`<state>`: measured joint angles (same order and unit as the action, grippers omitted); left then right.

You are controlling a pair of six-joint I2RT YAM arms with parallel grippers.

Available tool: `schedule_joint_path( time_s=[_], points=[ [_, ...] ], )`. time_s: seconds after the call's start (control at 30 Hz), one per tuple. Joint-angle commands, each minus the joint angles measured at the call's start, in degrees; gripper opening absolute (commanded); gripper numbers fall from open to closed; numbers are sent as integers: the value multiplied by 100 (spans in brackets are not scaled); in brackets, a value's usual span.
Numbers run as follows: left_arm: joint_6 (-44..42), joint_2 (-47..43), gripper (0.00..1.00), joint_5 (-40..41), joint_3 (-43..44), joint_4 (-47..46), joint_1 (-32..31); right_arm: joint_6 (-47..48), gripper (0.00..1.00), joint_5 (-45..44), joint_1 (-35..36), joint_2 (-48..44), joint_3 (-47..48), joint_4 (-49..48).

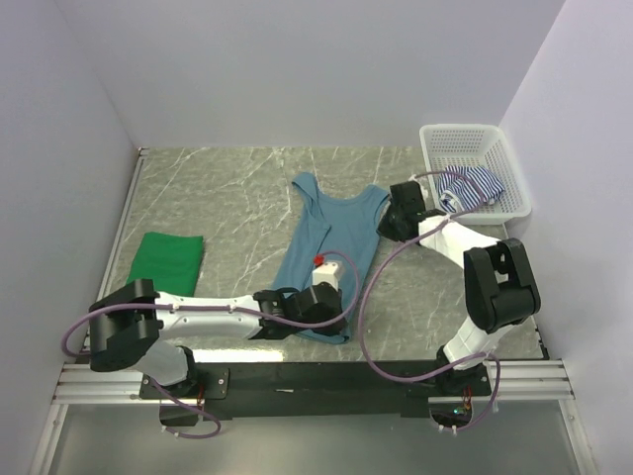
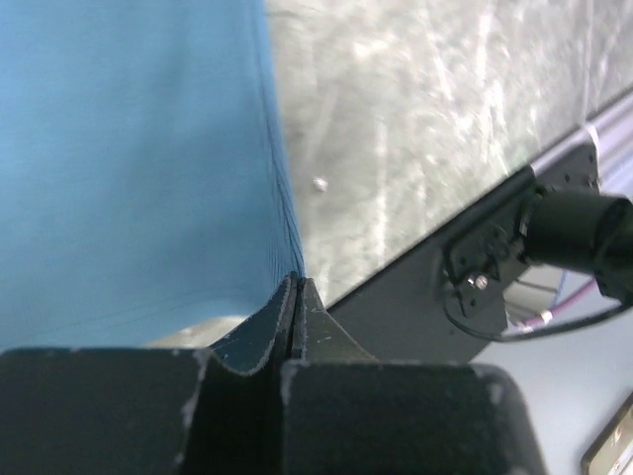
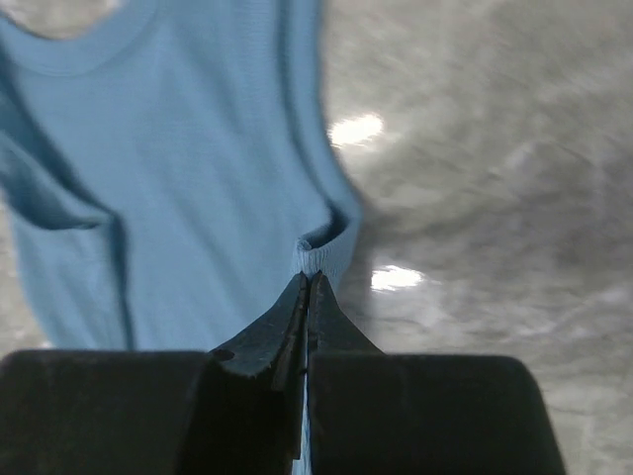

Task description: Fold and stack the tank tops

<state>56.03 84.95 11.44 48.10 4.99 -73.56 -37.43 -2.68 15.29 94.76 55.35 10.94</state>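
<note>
The teal-blue tank top [image 1: 329, 247] lies lengthwise on the table's middle, straps at the far end. My left gripper [image 1: 334, 315] is shut on its near hem corner [image 2: 282, 247]. My right gripper [image 1: 388, 220] is shut on the right armhole edge [image 3: 321, 252] at the underarm. The green tank top [image 1: 168, 257] lies folded at the left. The navy-and-white striped tank top [image 1: 473, 186] lies crumpled in the white mesh basket [image 1: 514, 173].
The basket stands at the far right corner against the right wall. The black mounting rail [image 2: 415, 297] runs along the table's near edge, just beside my left gripper. White walls close in the left, back and right sides.
</note>
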Motion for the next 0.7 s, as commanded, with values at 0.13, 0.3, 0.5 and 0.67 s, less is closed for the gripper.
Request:
schedule_joint_path(
  time_s=[0.13,0.3,0.5,0.67],
  points=[
    [338,-540,1,60,-564,-218,324,-71,0,-330,466,402,1082,329],
    [382,-725,1,148,-827,-113,439,-124,0,-496,887,972,1838,584],
    [479,-1137,1,288,-1214,151,606,-133,0,-637,1187,1755,2752,945],
    [391,-1638,0,157,-1601,283,948,-177,0,-743,1398,2107,3165,1086]
  ],
)
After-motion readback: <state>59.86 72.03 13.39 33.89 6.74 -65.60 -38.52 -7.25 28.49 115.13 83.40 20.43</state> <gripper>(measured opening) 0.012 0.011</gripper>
